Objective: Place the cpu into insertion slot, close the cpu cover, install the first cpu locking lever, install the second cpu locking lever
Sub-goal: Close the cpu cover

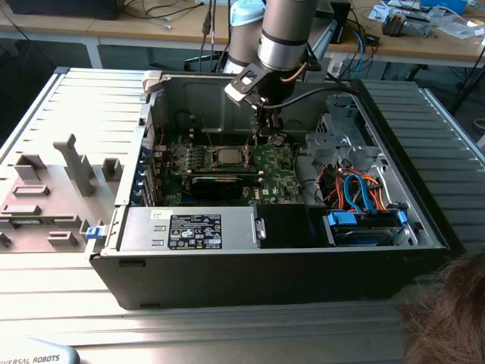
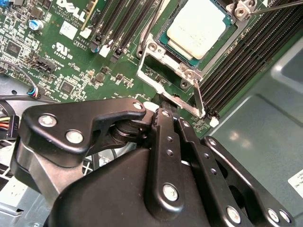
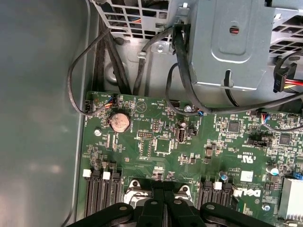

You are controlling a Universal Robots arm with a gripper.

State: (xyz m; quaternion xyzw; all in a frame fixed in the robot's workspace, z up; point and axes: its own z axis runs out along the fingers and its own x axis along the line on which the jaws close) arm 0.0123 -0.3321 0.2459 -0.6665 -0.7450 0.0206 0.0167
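End effector (image 2: 158, 109): clenched, jaws together, low inside the computer case (image 1: 303, 280) near the centre of the exterior view, its tip at the edge of the cpu cover (image 2: 154, 81); I cannot tell whether it pinches the cover
Cpu (image 2: 201, 28): lies flat in its socket on the green motherboard (image 3: 161, 142), silvery top up
Cpu cover: not over the cpu, its window frame between the cpu and the end effector
Computer case: open, lying on the ribbed metal desk (image 1: 227, 334)
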